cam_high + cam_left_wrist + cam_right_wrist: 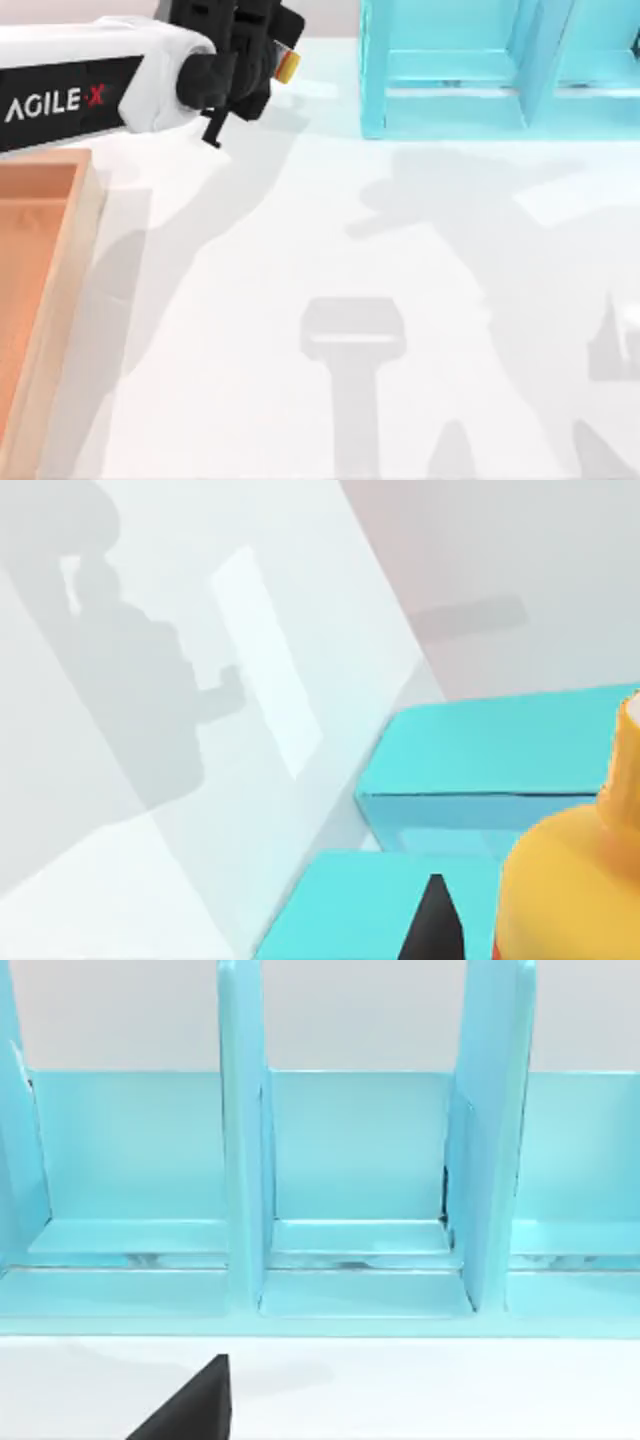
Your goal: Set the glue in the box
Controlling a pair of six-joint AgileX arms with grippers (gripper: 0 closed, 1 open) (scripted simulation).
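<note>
The glue, a small yellow-orange bottle, hangs above the table's back left, held in my left gripper, which is shut on it. In the left wrist view the glue's yellow body sits close up beside one black fingertip. The box, a light wooden tray with an orange-brown floor, lies at the table's left edge, in front of the left arm and below it. My right gripper shows as a black edge facing the turquoise cabinet.
A turquoise shelf-like cabinet with upright dividers stands at the back right, just right of the held glue. White table stretches across the middle and front, crossed by the arms' shadows.
</note>
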